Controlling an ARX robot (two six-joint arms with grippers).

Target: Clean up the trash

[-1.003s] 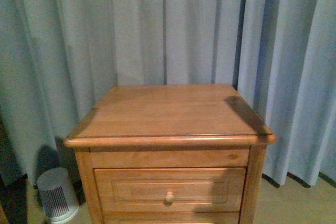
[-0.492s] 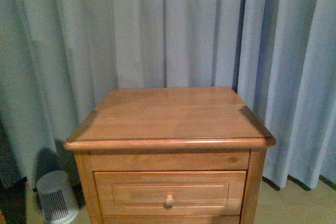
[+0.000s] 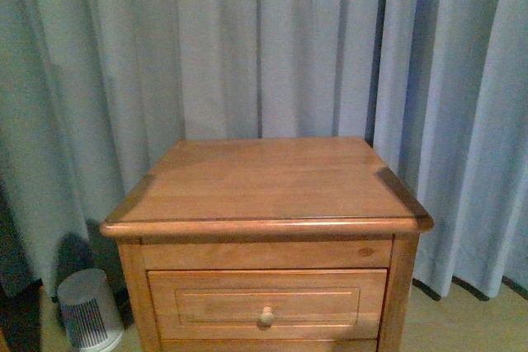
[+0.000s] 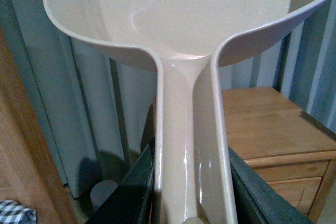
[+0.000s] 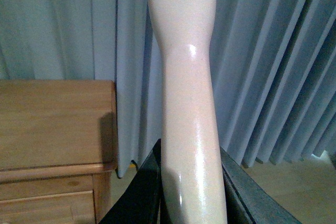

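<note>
No trash shows in any view; the wooden nightstand's [image 3: 272, 183] top is bare. Neither arm appears in the front view. In the left wrist view my left gripper [image 4: 191, 182] is shut on the handle of a cream plastic dustpan [image 4: 184, 19], whose wide pan fills the upper picture and looks empty. In the right wrist view my right gripper [image 5: 191, 192] is shut on a thick cream brush handle [image 5: 186, 77], which runs up out of the picture. The brush head is out of view.
Pale blue curtains [image 3: 264, 47] hang behind and beside the nightstand, which has a drawer with a knob [image 3: 266, 315]. A small white slotted cylinder [image 3: 87, 309] stands on the floor to its left. Another wooden panel [image 4: 21, 145] and checked cloth [image 4: 16, 214] lie near the left arm.
The nightstand sits slightly lower in the front view than earlier. The dark shadows on its top corners have shrunk.
</note>
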